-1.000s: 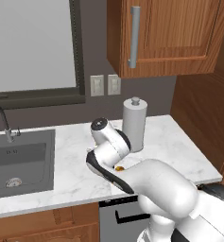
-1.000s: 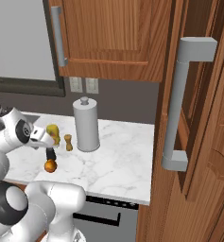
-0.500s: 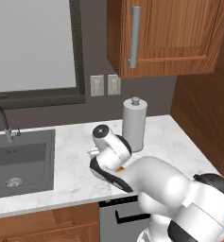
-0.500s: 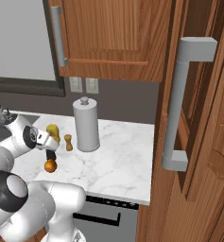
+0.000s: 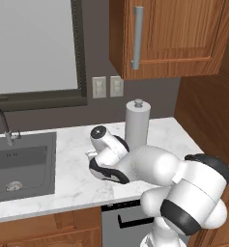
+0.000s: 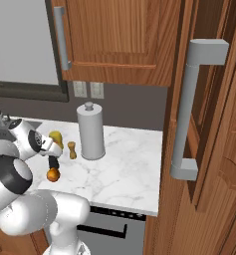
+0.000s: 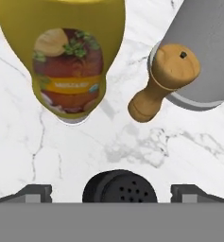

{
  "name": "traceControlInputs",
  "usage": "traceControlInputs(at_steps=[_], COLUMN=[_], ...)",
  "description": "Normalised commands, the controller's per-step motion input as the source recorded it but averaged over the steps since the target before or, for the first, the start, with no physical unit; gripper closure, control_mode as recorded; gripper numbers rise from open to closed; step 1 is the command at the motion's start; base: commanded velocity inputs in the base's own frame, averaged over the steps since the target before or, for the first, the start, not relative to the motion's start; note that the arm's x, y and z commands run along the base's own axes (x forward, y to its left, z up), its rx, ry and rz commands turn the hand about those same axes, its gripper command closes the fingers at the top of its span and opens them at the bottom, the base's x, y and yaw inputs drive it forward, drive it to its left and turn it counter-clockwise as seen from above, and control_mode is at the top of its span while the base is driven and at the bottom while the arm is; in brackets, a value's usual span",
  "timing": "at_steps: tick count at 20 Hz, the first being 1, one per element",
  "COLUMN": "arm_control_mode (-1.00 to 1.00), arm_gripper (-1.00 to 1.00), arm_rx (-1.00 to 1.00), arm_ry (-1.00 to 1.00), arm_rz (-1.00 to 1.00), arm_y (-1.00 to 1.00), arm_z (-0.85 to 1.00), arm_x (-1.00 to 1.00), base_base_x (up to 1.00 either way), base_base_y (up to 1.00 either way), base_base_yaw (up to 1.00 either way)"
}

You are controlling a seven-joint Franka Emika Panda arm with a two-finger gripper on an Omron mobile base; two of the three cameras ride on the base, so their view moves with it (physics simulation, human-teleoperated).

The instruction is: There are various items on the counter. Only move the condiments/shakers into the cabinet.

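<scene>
In the hand view the black shaker [image 7: 119,187] stands upright between my gripper's [image 7: 114,194] two fingertips [image 7: 34,193], seen from above; the jaws stand wide and touch nothing. Beyond it on the white marble counter [image 7: 19,142] are the yellow bottle [image 7: 66,56], the wooden shaker [image 7: 163,80] and the grey canister [image 7: 203,52]. From the right base view my hand hangs over the black shaker [image 6: 53,162], with the orange fruit [image 6: 53,174] just in front, the yellow bottle [image 6: 56,139] behind and the wooden shaker [image 6: 71,150] beside the canister [image 6: 91,132]. The cabinet door [image 6: 224,149] stands open at right.
A dark sink [image 5: 19,164] with a faucet [image 5: 2,126] lies left of the items. A closed upper cabinet [image 5: 183,38] hangs above the canister [image 5: 136,125]. The open door's grey bar handle [image 6: 186,114] juts toward the counter's right end. A dishwasher front [image 6: 107,229] sits below.
My arm has swung forward and to the right, and the hand has settled lower over the black shaker. The jaws stayed open. The items have not moved.
</scene>
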Motion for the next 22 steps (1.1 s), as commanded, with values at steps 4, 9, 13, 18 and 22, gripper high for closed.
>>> traceControlInputs(at_steps=[4, 9, 13, 18, 22], arm_control_mode=[-1.0, -1.0, -1.0, -1.0, -1.0], arm_gripper=[-1.0, -1.0, -1.0, 1.0, 1.0], arm_rx=[0.0, 0.0, 0.0, 0.0, 0.0], arm_ry=[0.0, 0.0, 0.0, 0.0, -0.02], arm_rz=[-0.02, -0.06, -0.05, -0.03, -0.03], arm_y=[0.0, -0.12, -0.1, -0.02, -0.01], arm_z=[-0.17, -0.2, -0.23, -0.19, -0.04], arm_x=[0.04, -0.03, -0.01, 0.0, -0.03], base_base_x=[0.0, 0.0, 0.0, 0.0, 0.0], base_base_y=[0.0, 0.0, 0.0, 0.0, 0.0], base_base_yaw=[0.0, 0.0, 0.0, 0.0, 0.0])
